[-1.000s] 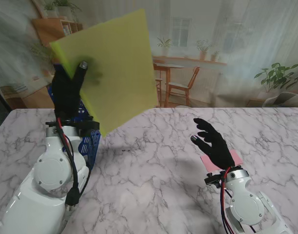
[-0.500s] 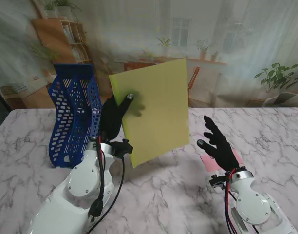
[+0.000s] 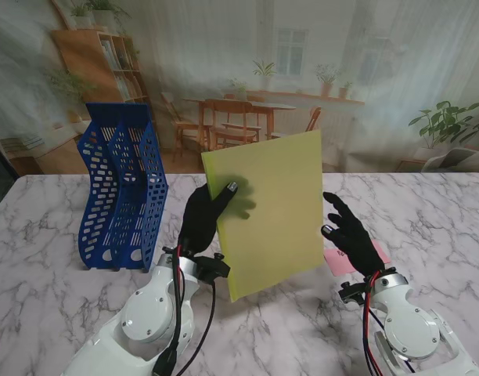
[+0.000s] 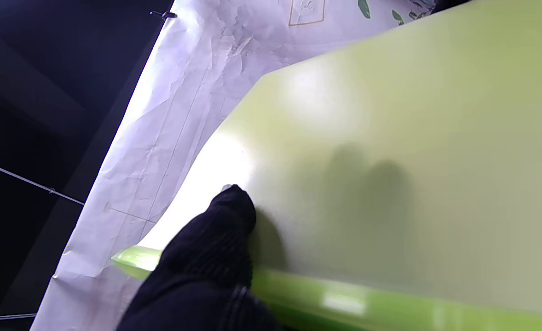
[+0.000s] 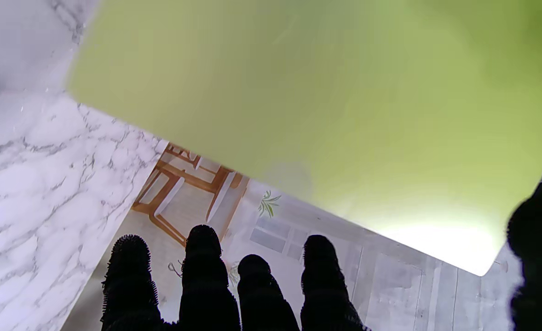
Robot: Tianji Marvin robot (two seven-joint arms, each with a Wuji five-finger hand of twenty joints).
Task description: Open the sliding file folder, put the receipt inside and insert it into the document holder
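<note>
My left hand [image 3: 208,215] is shut on a yellow-green file folder [image 3: 272,210] and holds it upright above the middle of the table. Its thumb [image 4: 227,216] presses the folder's near face [image 4: 390,184] close to one edge. My right hand [image 3: 351,235] is open, fingers [image 5: 202,276] spread, just right of the folder [image 5: 326,105] and apart from it. A pink receipt [image 3: 374,257] lies flat on the table, partly hidden behind that hand. The blue mesh document holder [image 3: 122,184] stands at the far left.
The white marble table [image 3: 255,337] spreads around both arms. A printed backdrop of a room hangs behind its far edge. Black and red cables run along both white forearms.
My left hand has carried the folder from high over the document holder down and to the right, toward the table's middle. The right hand has stayed at about the same height.
</note>
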